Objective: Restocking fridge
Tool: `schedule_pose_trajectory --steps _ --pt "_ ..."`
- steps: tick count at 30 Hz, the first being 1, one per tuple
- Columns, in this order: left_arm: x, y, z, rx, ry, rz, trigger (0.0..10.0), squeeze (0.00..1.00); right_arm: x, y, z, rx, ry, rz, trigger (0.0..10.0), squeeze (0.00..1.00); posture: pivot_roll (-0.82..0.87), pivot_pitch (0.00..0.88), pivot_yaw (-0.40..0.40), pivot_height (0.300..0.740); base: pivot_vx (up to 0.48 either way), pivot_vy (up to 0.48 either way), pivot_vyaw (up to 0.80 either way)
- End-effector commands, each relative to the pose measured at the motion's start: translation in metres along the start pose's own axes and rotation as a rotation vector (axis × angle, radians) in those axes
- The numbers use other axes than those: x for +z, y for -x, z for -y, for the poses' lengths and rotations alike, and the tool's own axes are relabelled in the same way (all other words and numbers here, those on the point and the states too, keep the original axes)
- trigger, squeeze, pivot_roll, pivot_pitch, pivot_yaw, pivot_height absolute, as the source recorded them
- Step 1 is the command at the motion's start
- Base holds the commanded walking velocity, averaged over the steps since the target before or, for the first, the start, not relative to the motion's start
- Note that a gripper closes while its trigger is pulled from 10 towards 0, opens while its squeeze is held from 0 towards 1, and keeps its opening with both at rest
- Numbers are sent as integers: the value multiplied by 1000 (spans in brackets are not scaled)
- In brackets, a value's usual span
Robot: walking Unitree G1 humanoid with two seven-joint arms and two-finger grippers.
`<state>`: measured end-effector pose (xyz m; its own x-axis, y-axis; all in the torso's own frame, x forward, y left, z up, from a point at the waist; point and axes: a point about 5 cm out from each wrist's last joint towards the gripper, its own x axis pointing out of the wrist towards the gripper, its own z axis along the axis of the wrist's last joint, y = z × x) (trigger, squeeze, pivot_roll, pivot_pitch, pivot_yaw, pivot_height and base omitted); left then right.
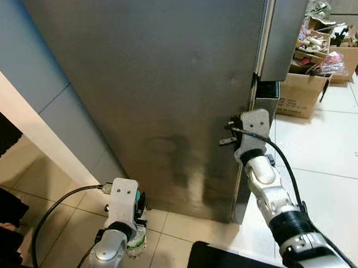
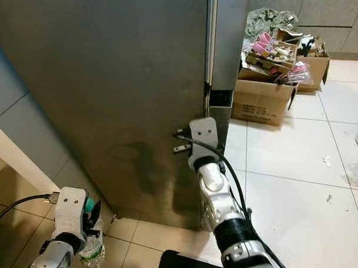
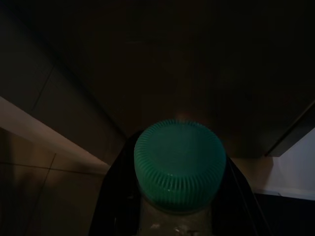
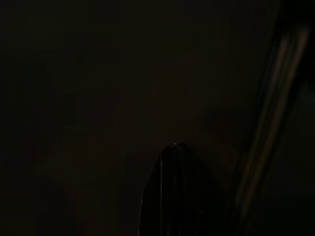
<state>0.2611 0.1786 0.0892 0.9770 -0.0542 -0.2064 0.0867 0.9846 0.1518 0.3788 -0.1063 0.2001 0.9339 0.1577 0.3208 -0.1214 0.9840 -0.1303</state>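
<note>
The left gripper (image 2: 91, 222) hangs low near the tiled floor (image 2: 286, 165), jaws pinching a clear bottle (image 2: 92, 251) with a green ribbed cap (image 3: 179, 164); no label can be read. The right gripper (image 1: 229, 134) is raised against the steel fridge door (image 1: 165, 81) by its right edge; whether its jaws are spread cannot be told. Far right, a cardboard box (image 2: 260, 102) holds clutter; its printing is too small to read.
</note>
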Motion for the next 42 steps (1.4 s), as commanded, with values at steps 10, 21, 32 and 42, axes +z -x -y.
schedule_pose_trajectory --steps 10,21,32,42 --pt "-7 3 -2 2 -12 -32 10000 0 15 -7 -2 -63 120 65 10000 0 -58 209 109 740 0 0 0" --pt "-8 2 0 -12 -10 -37 10000 0 -2 25 -6 -133 91 48 10000 0 -74 212 115 740 0 0 0" --pt "-6 0 1 -16 -11 -31 10000 0 5 11 23 -219 81 43 10000 0 -68 210 115 740 0 0 0" --pt "-6 1 1 -16 -7 -31 10000 0 0 -2 31 -197 33 -24 10000 0 -60 215 116 740 0 0 0"
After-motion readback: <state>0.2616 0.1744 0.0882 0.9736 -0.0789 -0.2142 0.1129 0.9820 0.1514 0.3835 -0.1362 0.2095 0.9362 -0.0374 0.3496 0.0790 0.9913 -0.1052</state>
